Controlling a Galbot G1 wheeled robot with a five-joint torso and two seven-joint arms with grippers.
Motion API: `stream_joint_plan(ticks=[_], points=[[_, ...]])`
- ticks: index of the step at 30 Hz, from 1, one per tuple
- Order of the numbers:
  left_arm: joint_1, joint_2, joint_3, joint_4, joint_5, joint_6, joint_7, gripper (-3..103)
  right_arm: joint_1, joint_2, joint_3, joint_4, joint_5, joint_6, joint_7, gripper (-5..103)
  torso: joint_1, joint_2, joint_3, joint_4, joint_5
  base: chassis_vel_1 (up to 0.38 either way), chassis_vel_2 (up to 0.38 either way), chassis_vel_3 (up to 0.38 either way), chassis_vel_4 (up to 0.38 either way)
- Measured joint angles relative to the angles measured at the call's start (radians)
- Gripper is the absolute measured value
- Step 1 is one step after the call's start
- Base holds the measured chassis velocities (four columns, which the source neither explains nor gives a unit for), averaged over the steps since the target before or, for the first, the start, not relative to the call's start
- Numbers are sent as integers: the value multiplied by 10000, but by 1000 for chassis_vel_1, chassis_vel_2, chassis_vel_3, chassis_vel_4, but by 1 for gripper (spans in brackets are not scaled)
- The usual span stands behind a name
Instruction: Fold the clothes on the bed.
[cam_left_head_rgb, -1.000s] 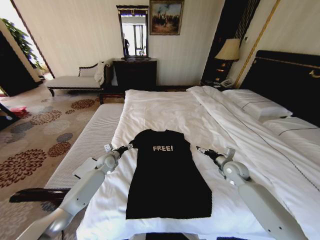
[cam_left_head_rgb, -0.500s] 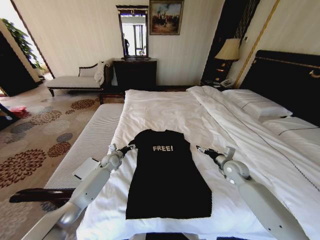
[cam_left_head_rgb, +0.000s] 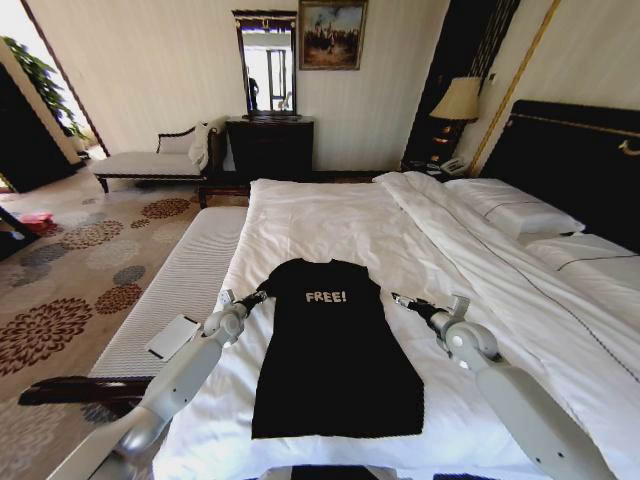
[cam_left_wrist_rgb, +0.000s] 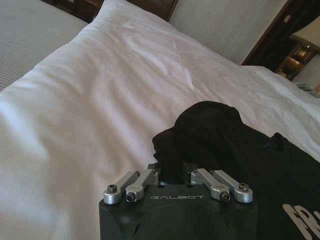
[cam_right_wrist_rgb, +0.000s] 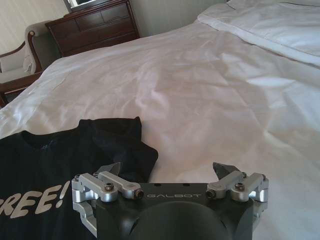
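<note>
A hotel bedroom with pale striped walls: a dark dresser (cam_left_head_rgb: 270, 148) under a mirror (cam_left_head_rgb: 266, 64) stands against the far wall, a framed painting (cam_left_head_rgb: 332, 34) hangs beside the mirror, a pale chaise longue (cam_left_head_rgb: 150, 162) sits to the left, and a lamp (cam_left_head_rgb: 459, 100) glows beside the dark headboard (cam_left_head_rgb: 570, 160) on the right. A flower-patterned carpet (cam_left_head_rgb: 70, 290) covers the floor, and a narrow light padded bench (cam_left_head_rgb: 175, 290) runs along the near left side of the bed (cam_left_head_rgb: 330, 215), with a small flat white object (cam_left_head_rgb: 173, 337) lying on it.

The bed's white duvet is smooth and bare around the black T-shirt (cam_left_head_rgb: 335, 345), which lies flat on the near part of the bedding, pillows (cam_left_head_rgb: 510, 215) well off to the right. The shirt's long axis runs from the robot toward the far wall, collar away, hem nearest the robot, the white "FREE!" lettering reading upright in the head view. Both short sleeves look folded or bunched in toward the body.

The left gripper (cam_left_head_rgb: 256, 295) is at the shirt's left shoulder; in the left wrist view its jaws are close together, still closing on the bunched sleeve fabric. The right gripper (cam_right_wrist_rgb: 167, 170) is at the shirt's right sleeve, jaws apart, one tip over the sleeve edge and the other over bare duvet.
</note>
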Motion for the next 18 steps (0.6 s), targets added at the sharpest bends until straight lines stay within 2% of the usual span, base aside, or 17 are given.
stream_joint_plan(ticks=[1, 2, 4, 5, 6, 8, 18], points=[[18, 10, 0, -35, 3, -8, -6, 22, -9, -2, 0, 17, -2, 0, -1, 100, 0, 0, 0, 0, 0, 0, 0, 0, 0], [18, 10, 0, -35, 3, -8, -6, 22, -9, -2, 0, 17, -2, 0, -1, 100, 0, 0, 0, 0, 0, 0, 0, 0, 0], [27, 60, 1, -47, 34, -30, -8, 11, -37, -21, 17, 46, -5, -1, -2, 100, 0, 0, 0, 0, 0, 0, 0, 0, 0], [27, 75, 2, -35, 75, -40, 2, 11, -50, -30, 27, 49, -7, -1, -3, 100, 0, 0, 0, 1, 0, 0, 0, 0, 0], [30, 86, 2, -23, 104, -52, 14, 6, -69, -42, 38, 58, -8, -1, -4, 100, 0, 0, 0, 1, 0, 0, 0, 0, 0], [54, 95, -7, -24, 110, -64, 23, 2, -102, -60, 61, 72, -16, -1, -6, 100, 0, 0, 0, 0, 0, 0, 0, 0, 0], [208, 296, -28, -444, 88, -71, -68, 0, -58, -119, 85, 161, -2, -1, -1, 100, 0, 0, 0, 1, -1, 0, 0, 0, 0]])
